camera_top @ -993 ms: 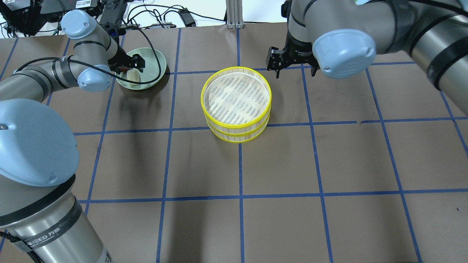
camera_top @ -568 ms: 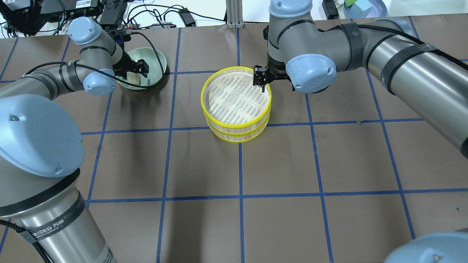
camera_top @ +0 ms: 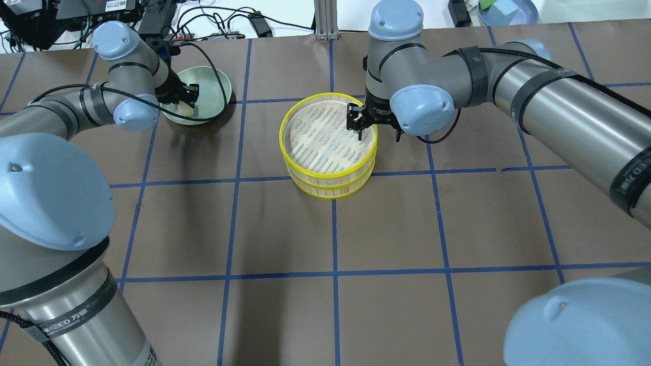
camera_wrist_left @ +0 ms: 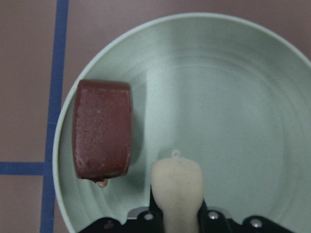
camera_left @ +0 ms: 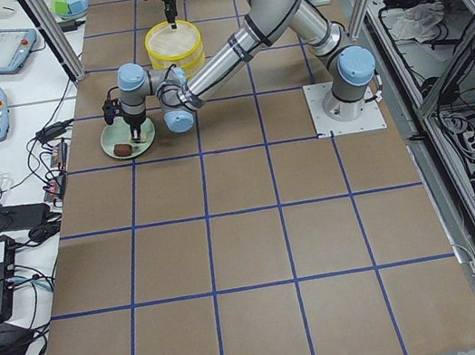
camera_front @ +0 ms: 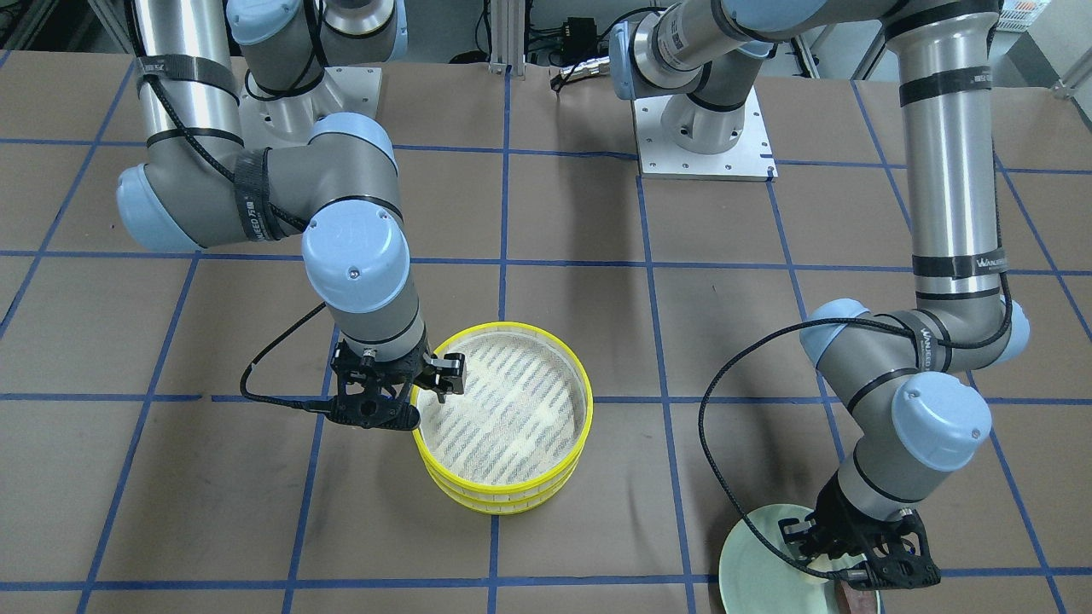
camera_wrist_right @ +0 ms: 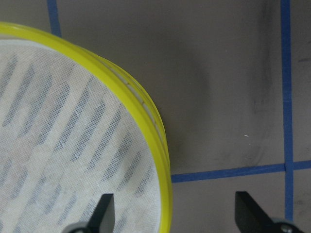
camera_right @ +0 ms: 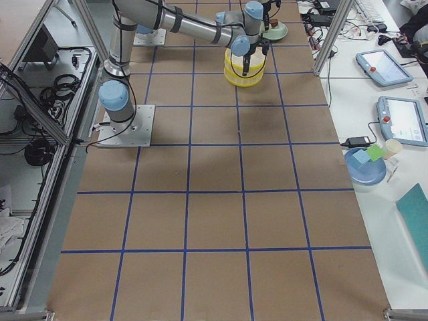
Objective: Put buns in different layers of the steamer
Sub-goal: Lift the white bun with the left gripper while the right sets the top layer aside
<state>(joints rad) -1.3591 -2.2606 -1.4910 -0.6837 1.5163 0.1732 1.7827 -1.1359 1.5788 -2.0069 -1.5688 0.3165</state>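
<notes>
Spread wide, the right fingers point(camera_wrist_right: 104, 211) straddle the rim of the steamer point(camera_wrist_right: 146, 121) mid-tabletop point(camera_wrist_right: 228, 73), one over the mesh, one outside. Farther off, the left fingers point(camera_wrist_left: 146, 217) pinch the cream bun point(camera_wrist_left: 177, 187) over the green plate point(camera_wrist_left: 233, 97), where the brown bun point(camera_wrist_left: 102, 128) lies beside it.

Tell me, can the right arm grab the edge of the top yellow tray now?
Probably yes. The right tool is open, with one finger inside the rim of the top tray and one outside. The rim sits between them.
</notes>
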